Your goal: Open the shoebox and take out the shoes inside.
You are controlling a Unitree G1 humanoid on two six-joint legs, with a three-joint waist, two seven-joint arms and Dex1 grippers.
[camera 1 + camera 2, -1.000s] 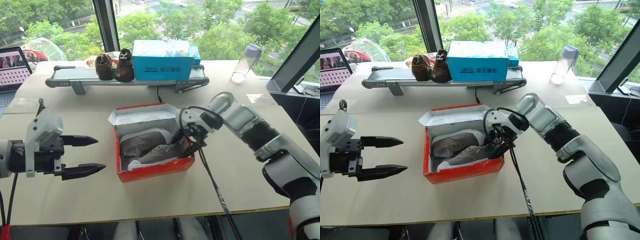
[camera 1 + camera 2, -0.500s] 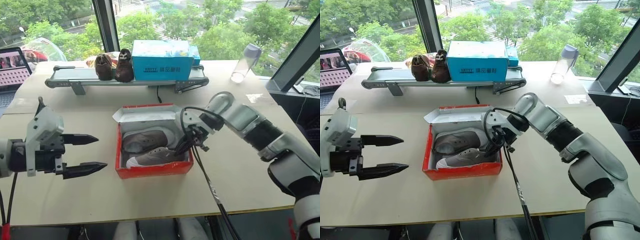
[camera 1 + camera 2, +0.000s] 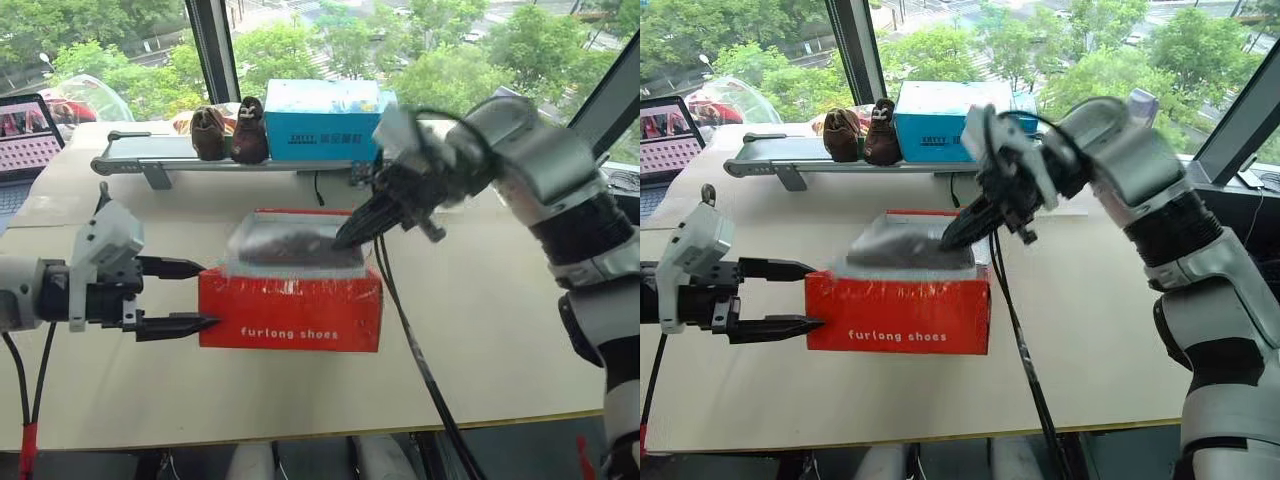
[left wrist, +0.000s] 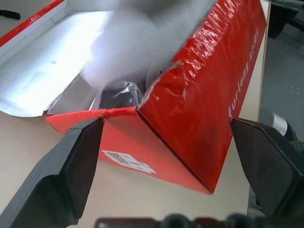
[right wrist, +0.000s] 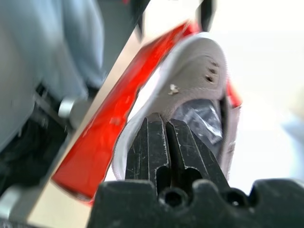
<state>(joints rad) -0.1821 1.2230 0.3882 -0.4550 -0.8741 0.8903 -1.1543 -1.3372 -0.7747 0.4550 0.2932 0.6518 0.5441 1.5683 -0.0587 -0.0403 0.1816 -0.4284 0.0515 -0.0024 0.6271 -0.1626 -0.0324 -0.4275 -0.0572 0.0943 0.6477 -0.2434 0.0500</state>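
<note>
In the left eye view, one red shoebox is sitting in the middle of the tabletop, its front wall with the words "furlong shoes" facing the camera. One grey shoe is showing above its open top, blurred; a second shoe I cannot make out. The right gripper is reaching down to the box from the right, and its jaws are pressed together on the rim of that shoe. The left gripper is hanging at the left end of the box with its jaws standing wide apart and holding nothing; whether the tips are touching the cardboard I cannot tell. At the far side one light-blue box and two dark brown shoes are resting on a long grey rack, and one clear bottle, seen in the right eye view, is standing behind the right arm. In the left wrist view, the two black fingers are standing on either side of the red box corner, apart from it. In the right wrist view, the closed fingers are pinching the grey shoe at its collar, with crumpled clear stuffing inside the shoe and the red box edge beside it.
</note>
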